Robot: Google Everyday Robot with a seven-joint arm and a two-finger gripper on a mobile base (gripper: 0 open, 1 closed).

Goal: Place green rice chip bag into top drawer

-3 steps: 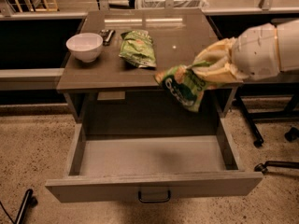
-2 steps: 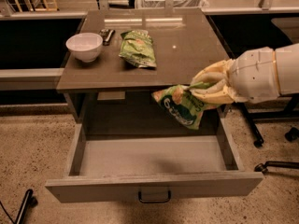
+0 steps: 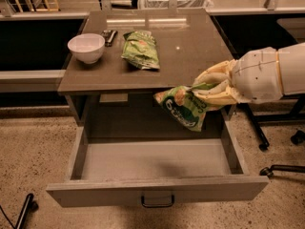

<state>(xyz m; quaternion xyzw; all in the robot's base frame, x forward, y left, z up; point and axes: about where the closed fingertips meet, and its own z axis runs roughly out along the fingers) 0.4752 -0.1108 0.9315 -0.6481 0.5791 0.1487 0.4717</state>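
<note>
As it clasps the bag [image 3: 183,110], tool [image 3: 204,91] overhangs drawer [image 3: 95,191].

The brown table [image 3: 190,51] carries three things, all to the left of the gripper [image 3: 199,90] and farther back than its fingers [image 3: 214,77]: a flat pale green bag [image 3: 141,49] nearest, a white bowl [image 3: 86,47] farthest, and a small dark metal object [image 3: 109,35] between them at the back. The gripper pinches the green rice chip bag [image 3: 183,109] higher than the table's front right edge, above the open drawer [image 3: 157,191].
</note>
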